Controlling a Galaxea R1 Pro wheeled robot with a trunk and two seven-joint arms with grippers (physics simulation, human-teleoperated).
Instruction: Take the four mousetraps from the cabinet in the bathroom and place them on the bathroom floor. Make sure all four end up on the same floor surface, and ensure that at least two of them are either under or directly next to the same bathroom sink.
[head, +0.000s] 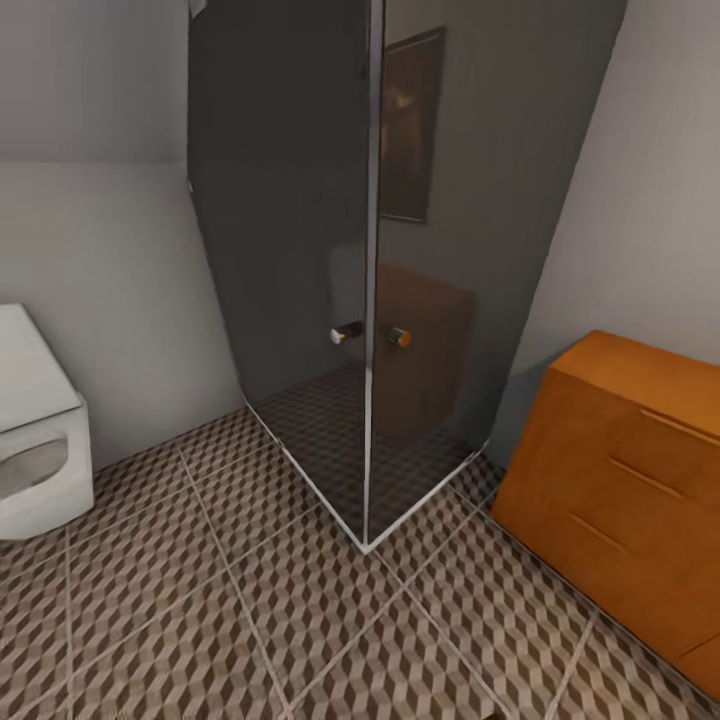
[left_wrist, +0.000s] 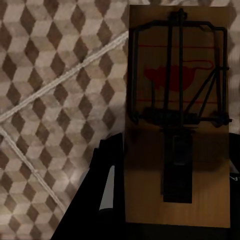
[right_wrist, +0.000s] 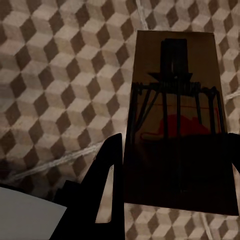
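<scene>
A tan wooden mousetrap (left_wrist: 177, 125) with a black wire frame and a red mark is held over the cube-patterned bathroom floor (left_wrist: 50, 100) by my left gripper (left_wrist: 170, 200), shut on it, with one dark finger (left_wrist: 107, 190) against its side. A darker mousetrap (right_wrist: 177, 125) is clamped the same way in my right gripper (right_wrist: 172, 190), above the floor (right_wrist: 60, 75). In the head view the orange-brown cabinet (head: 630, 480) with bar-handled drawers stands at the right on the bathroom floor (head: 300, 620). The sink is out of view.
A dark glass shower enclosure (head: 370, 300) with chrome knobs (head: 347, 333) juts out ahead, its corner reaching the tiles. A white toilet (head: 35, 440) stands at the left wall. A white surface (right_wrist: 25, 215) shows at one corner of the right wrist view.
</scene>
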